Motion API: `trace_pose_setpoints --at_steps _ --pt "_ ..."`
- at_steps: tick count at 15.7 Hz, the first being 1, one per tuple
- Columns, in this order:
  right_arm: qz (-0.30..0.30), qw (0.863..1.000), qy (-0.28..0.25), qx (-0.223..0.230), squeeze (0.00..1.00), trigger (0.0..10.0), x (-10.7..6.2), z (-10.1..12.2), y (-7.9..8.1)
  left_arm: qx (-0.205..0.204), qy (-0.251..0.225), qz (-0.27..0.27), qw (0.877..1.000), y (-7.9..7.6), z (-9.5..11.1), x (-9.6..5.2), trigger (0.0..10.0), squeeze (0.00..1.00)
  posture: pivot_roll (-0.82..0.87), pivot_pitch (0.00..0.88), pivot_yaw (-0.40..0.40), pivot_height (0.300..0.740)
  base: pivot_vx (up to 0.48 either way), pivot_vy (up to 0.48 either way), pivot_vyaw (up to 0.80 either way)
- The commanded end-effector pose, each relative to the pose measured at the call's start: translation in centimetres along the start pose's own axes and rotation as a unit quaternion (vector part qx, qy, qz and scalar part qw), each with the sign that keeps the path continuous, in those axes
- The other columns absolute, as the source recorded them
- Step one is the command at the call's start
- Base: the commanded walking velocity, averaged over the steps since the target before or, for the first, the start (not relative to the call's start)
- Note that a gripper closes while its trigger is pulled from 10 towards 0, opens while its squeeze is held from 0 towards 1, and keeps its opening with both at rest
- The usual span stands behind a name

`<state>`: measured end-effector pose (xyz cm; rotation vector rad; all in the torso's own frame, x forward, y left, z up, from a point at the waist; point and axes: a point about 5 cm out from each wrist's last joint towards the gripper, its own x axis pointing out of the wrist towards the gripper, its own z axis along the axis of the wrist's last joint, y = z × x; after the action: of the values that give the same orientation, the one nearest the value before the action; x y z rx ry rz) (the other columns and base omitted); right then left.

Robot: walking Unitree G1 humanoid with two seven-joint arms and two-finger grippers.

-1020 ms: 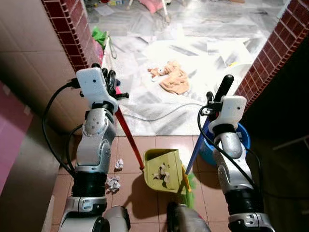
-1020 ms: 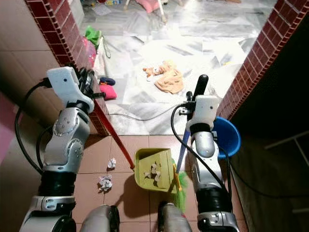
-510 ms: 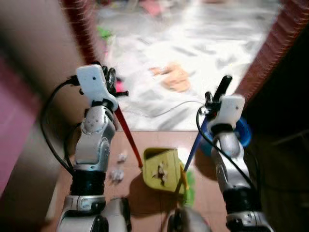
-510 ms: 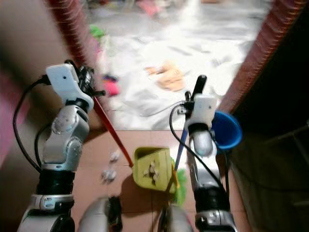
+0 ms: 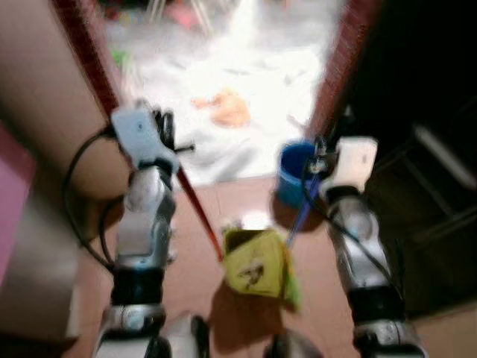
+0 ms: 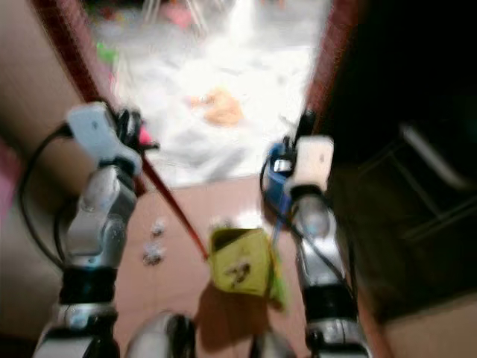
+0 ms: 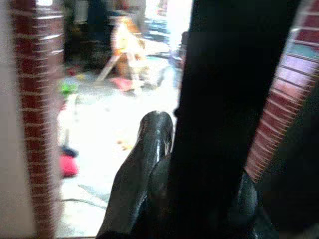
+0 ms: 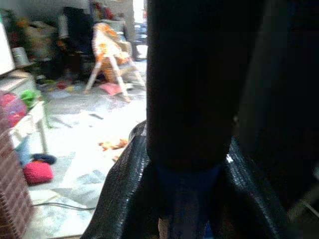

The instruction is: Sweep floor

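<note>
Red brick edges a doorway on the left, where my left gripper is clamped on the red handle of the dustpan; from the left wrist camera I see one black finger curled against the dark top of that handle. From the head views, which are blurred, the handle slants down to the yellow-green dustpan, which is held above the brown tiled floor between my two arms and holds a few dark and pale scraps. Two crumpled bits of paper lie on the tiles just left of the handle, near my left forearm. Beyond the doorway, a pale marble floor glares with light, and an orange cloth lies on it well apart from the dustpan. Right of the dustpan, the blue broom handle rises to my right gripper, whose fingers are closed round it; from the right wrist camera I see both black fingers hugging the blue shaft below its dark grip. Green broom bristles show at the dustpan's right edge. A blue bucket stands just behind the broom handle, by the right-hand brick wall.
</note>
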<state>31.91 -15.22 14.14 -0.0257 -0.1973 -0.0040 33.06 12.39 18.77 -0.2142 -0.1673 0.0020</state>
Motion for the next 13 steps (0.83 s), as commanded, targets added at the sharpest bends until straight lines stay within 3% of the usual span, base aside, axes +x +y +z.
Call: trace_pose_setpoints --at_steps 1,5,11,13 --pt "0.004 1.000 0.005 0.008 0.00 10.0 0.1 -0.1 0.3 -0.019 -0.045 -0.014 0.999 -0.5 2.0 0.4 10.0 0.00 -0.06 0.072 0.013 0.740 0.000 0.000 -0.73" --pt "0.002 1.000 0.003 0.001 0.00 10.0 0.3 0.1 0.0 -0.016 -0.053 -0.009 0.998 -0.2 2.2 0.8 10.0 0.00 -0.07 0.066 0.010 0.740 0.000 0.000 -0.51" --pt "0.001 1.000 0.005 -0.007 0.00 10.0 0.4 0.0 -0.4 -0.007 -0.093 0.049 0.994 2.4 4.2 1.8 10.0 0.00 -0.07 0.065 0.006 0.740 0.000 0.000 0.00" --pt "0.003 1.000 0.011 -0.008 0.00 10.0 0.3 -0.3 -0.3 -0.023 -0.091 0.074 0.993 3.2 4.4 2.1 10.0 0.00 -0.07 0.065 0.006 0.740 0.000 0.000 0.00"
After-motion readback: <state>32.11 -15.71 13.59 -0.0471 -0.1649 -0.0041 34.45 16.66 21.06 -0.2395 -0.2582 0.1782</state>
